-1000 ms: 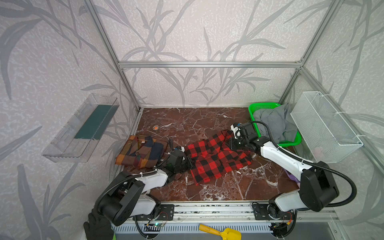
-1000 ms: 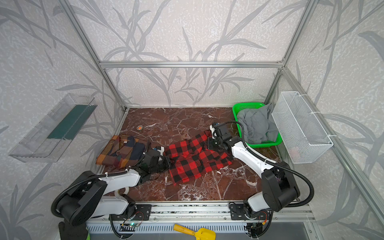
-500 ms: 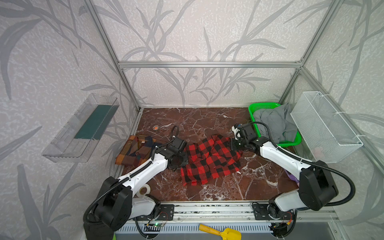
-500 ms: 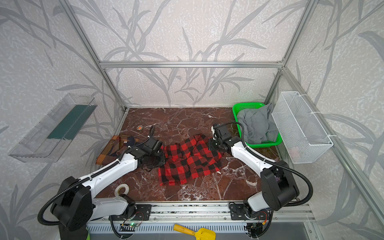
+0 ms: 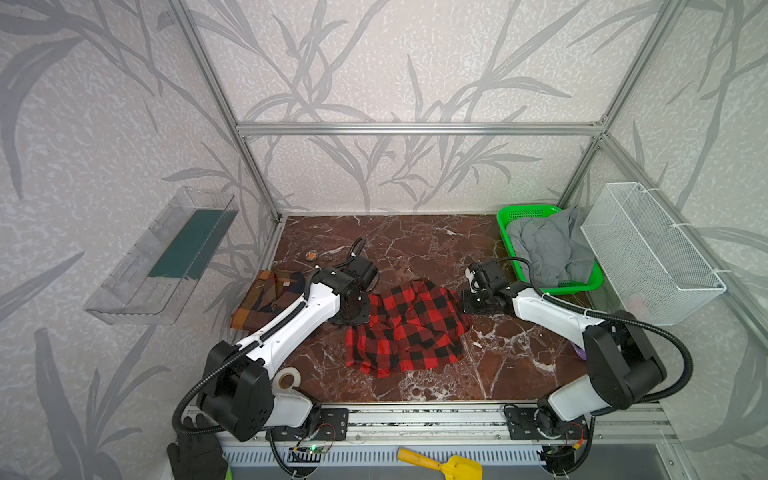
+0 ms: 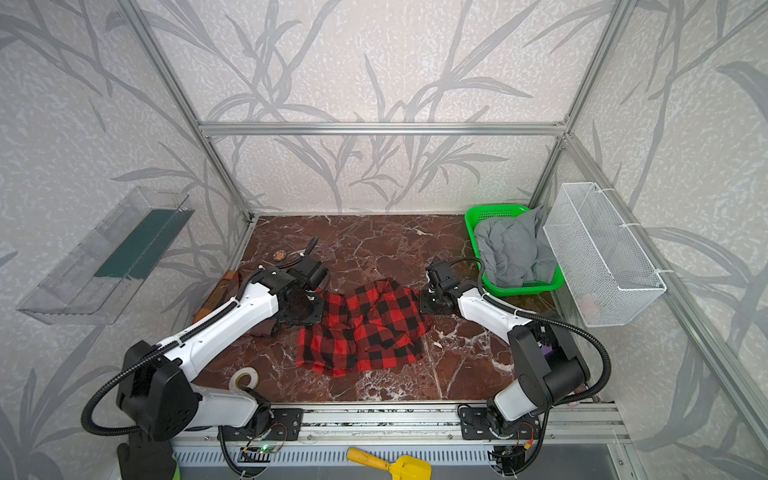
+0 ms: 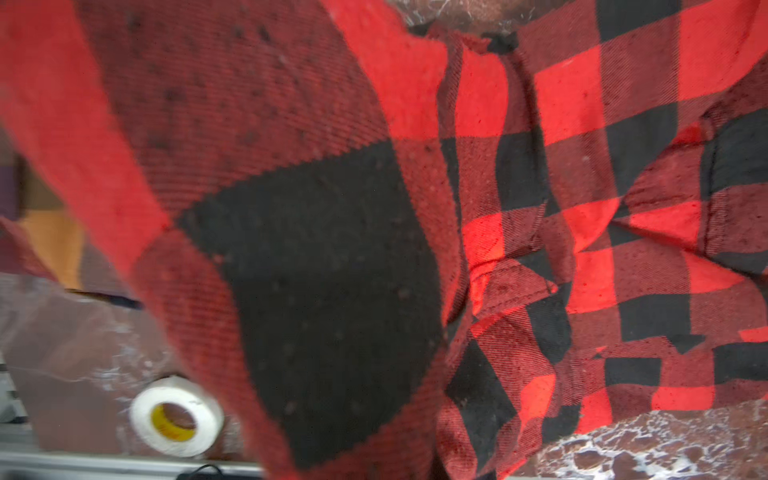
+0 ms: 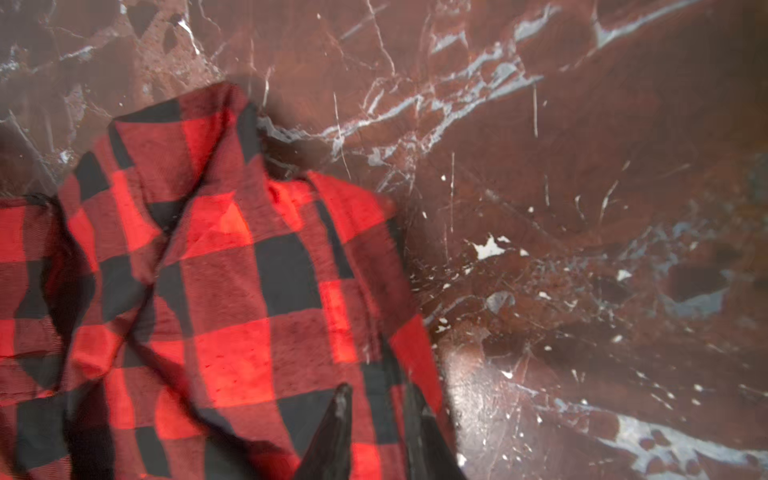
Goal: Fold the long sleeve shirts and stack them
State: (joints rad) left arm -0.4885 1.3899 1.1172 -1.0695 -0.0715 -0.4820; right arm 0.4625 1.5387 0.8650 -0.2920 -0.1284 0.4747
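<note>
in both top views, the red-and-black shirt sags in a rumpled heap at the middle of the marble table, between my 2 arms. my left gripper sits at the shirt's left edge, hidden under the wrist. my right gripper meets its right edge. the plaid shirt, brown, orange and navy, lies at the table's left side, partly behind my left arm, in a compact shape that looks folded. by my reckoning 1 shirt is done and 1 is barely begun. the red one shows no clean fold and lies beside the plaid one, not on it, so folding and stacking it are left. a grey cloth fills the green basket at the back right, and i cannot tell whether it is a shirt.

in the left wrist view, the red-and-black shirt fills almost the whole frame. a blurred flap hangs right before the lens and the rest lies creased below. my fingers are covered. the gripper is closed, and the raised flap suggests it has the cloth. a roll of tape lies on the table past the hem.

in the right wrist view, my right gripper shows 2 dark fingertips apart, with a strip of the shirt's edge lying loose between them. the cloth around them lies wrinkled on bare marble.
</note>
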